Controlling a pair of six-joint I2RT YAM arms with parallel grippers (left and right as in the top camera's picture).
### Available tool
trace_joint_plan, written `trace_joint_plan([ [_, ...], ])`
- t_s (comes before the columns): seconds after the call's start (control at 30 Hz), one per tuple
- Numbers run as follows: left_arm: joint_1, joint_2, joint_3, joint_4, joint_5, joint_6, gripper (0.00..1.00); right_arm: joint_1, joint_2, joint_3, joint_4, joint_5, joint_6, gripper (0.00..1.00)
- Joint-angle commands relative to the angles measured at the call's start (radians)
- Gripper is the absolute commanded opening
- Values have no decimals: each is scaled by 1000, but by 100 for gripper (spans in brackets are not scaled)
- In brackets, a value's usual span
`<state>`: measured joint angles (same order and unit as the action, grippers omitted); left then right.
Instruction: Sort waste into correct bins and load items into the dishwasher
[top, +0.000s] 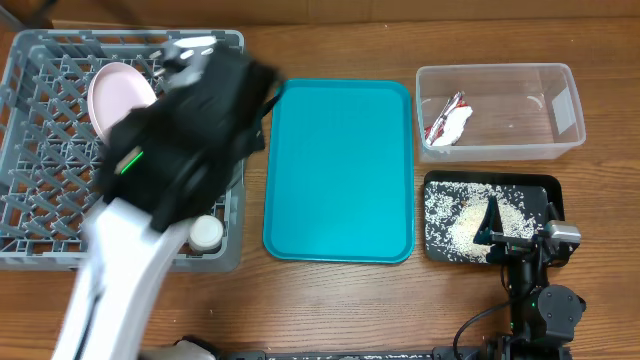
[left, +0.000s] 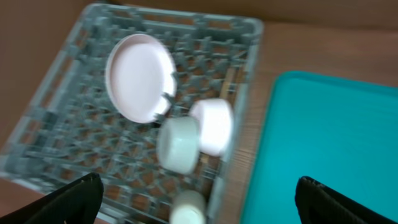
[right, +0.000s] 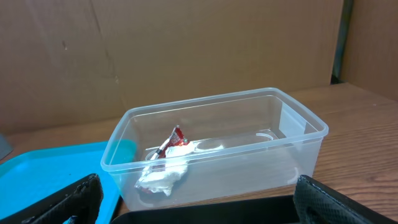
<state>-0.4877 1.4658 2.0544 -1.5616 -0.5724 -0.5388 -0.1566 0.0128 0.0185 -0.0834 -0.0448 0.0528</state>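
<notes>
Dishes occupy part of the large square grey plastic dish rack (top: 40, 150) at the left of the wooden desk (top: 330, 300). A round pale pink plate (left: 138, 78) stands tilted among the pegs. Two small white bowls (left: 213, 126) lie touching each other just beside it, and a tiny white cup (left: 188, 208) sits near the rack's right wall. The left end effector (left: 202, 199) hangs above the rack with its fingers wide apart, gripping nothing.

A large teal rectangular serving tray (top: 340, 170) lies between the rack and the two bins. The clear plastic rectangular tub (top: 510, 120) holds a crinkled red snack wrapper with crumpled white tissue (top: 448, 122) at its left end. Just in front of it, the shallow black rectangular tray (top: 535, 192) holds loose white rice grains (top: 462, 218). The right end effector (right: 205, 208) hovers at the black tray's near edge, fingers spread, holding nothing.
</notes>
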Motion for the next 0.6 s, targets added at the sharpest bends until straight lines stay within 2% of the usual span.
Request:
trace_joint_plan([
  [0.0,-4,-90,17,-6,254,16,100,-3,-10,-10,3,5,6,100],
  [0.1,-4,-149,17,-5,411,17,100,-3,-10,-10,3,5,6,100],
  [0.13,-4,-158,17,-6,416,20,100,-3,-10,-10,3,5,6,100],
  [0.4,-3,-175,12,-26,399,19,100,-3,-10,-10,3,6,6,100],
  [0.5,-5,-169,-14,34,350,28,100,-3,-10,-10,3,5,6,100],
  [0.57,-3,-172,-57,134,329,101,100,-3,-10,-10,3,6,6,100],
])
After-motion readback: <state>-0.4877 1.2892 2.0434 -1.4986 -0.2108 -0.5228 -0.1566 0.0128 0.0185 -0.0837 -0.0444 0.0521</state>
